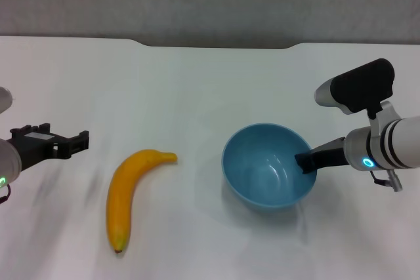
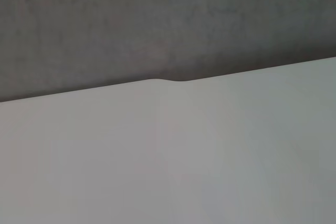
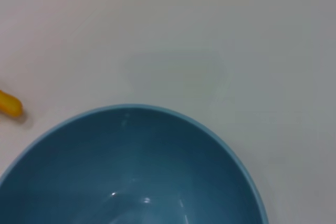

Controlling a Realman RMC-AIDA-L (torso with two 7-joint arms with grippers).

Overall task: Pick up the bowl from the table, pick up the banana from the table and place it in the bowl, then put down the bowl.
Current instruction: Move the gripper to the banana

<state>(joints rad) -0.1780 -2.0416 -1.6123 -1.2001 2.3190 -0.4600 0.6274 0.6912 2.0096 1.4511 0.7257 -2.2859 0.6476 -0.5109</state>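
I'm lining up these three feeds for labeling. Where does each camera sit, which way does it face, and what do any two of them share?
Head view: on the robot's head, looking forward and down at the table, banana and bowl; shows the left gripper and right gripper, which is at the bowl's rim.
Left wrist view: faces the table's far notched edge and grey wall; no body visible.
Right wrist view: looks into the bowl; no body visible.
Head and right wrist share bowl and banana.

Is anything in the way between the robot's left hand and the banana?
No. Only bare table lies between the left end effector and the banana. The bowl sits beyond the banana, with the right end effector at its rim.
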